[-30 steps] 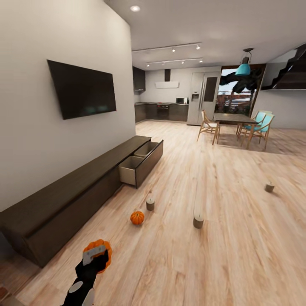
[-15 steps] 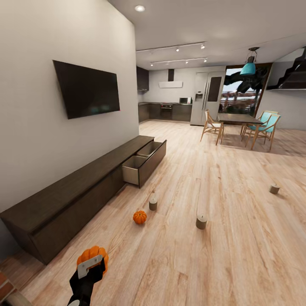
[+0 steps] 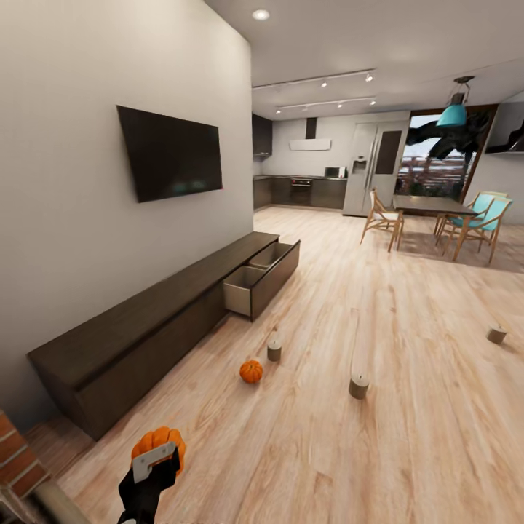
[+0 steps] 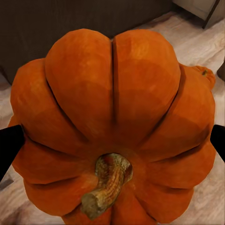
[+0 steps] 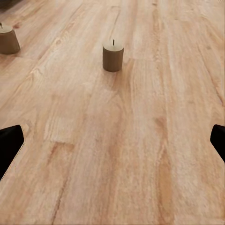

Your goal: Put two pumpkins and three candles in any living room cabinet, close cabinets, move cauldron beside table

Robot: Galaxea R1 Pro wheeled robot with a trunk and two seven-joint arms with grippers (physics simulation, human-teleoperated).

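Observation:
My left gripper (image 3: 156, 463) is shut on an orange ribbed pumpkin (image 3: 159, 442). That pumpkin (image 4: 112, 117) sits stem-first between the two black fingertips (image 4: 9, 147) in the left wrist view. The second pumpkin (image 3: 251, 371) lies on the wood floor ahead. Three candles stand on the floor: one (image 3: 274, 349) beside that pumpkin, one (image 3: 359, 386) to its right, one (image 3: 497, 334) far right. The long dark cabinet (image 3: 138, 331) runs along the left wall with two drawers (image 3: 251, 290) pulled open. My right gripper (image 5: 112, 143) is open over bare floor, with a candle (image 5: 113, 55) ahead. The cauldron and coffee table are out of view.
A black TV (image 3: 173, 153) hangs above the cabinet. A dark dining table with teal chairs (image 3: 437, 207) stands far back right, before the kitchen. Red brickwork (image 3: 18, 458) shows at the lower left corner. Open wood floor (image 3: 407, 437) spreads to the right.
The whole picture has shifted right, so the camera has moved. My left gripper still holds the pumpkin in front of me. The things on the floor have not moved.

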